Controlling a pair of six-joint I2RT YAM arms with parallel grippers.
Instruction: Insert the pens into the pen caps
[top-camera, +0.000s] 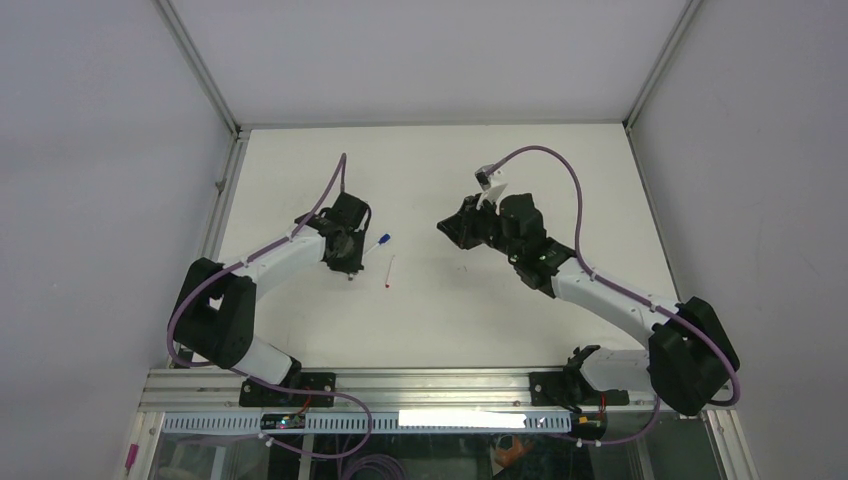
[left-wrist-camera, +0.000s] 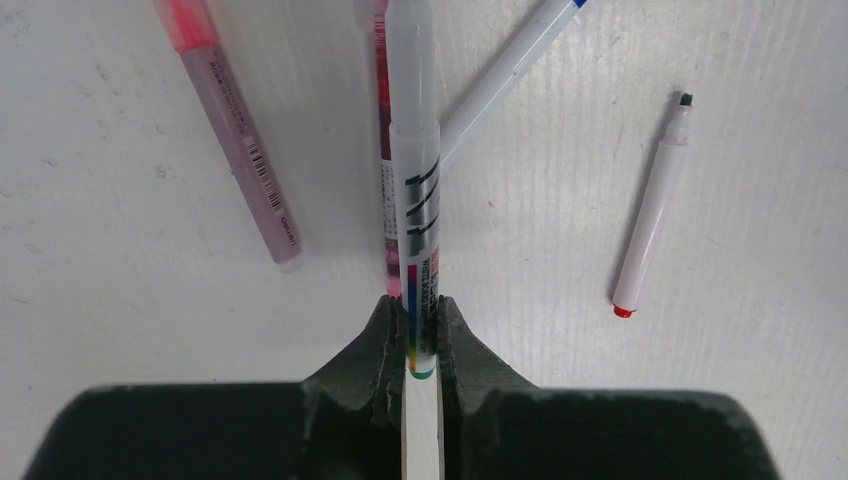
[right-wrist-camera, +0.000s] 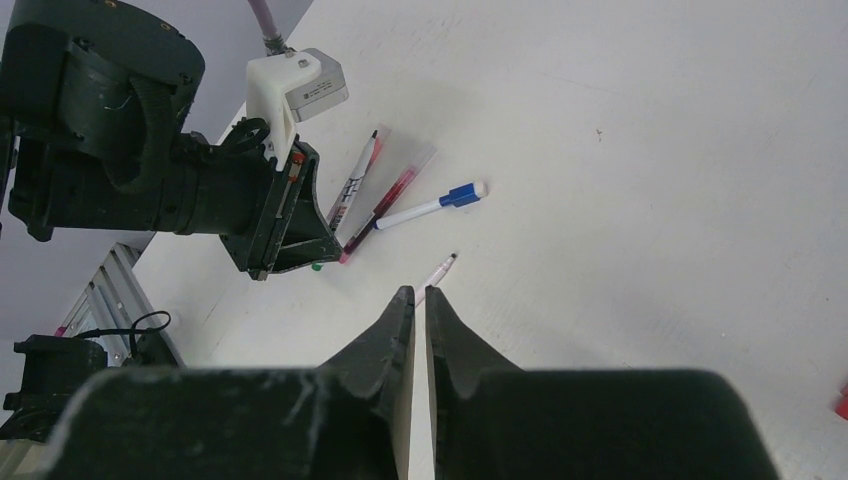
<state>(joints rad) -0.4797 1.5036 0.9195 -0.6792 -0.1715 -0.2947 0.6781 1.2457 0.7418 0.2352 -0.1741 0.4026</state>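
Note:
My left gripper (left-wrist-camera: 413, 305) is shut on the tail of a white pen (left-wrist-camera: 415, 180) that has no cap and points away over the table. A dark red pen (left-wrist-camera: 383, 200) lies right under it. A pale pink pen (left-wrist-camera: 240, 150) with a pink cap lies to the left. A white pen (right-wrist-camera: 420, 209) with a blue cap (right-wrist-camera: 462, 193) lies slanted to the right. An uncapped white pen (left-wrist-camera: 652, 215) with a red tail lies apart at the right. My right gripper (right-wrist-camera: 420, 295) hangs above the table, shut and empty, facing the left gripper (top-camera: 350, 268).
A small red thing (right-wrist-camera: 843, 400) shows at the right edge of the right wrist view, cut off. Grey walls and metal rails (top-camera: 215, 215) border the white table (top-camera: 450, 320). The right arm (top-camera: 600, 290) reaches in from the near right.

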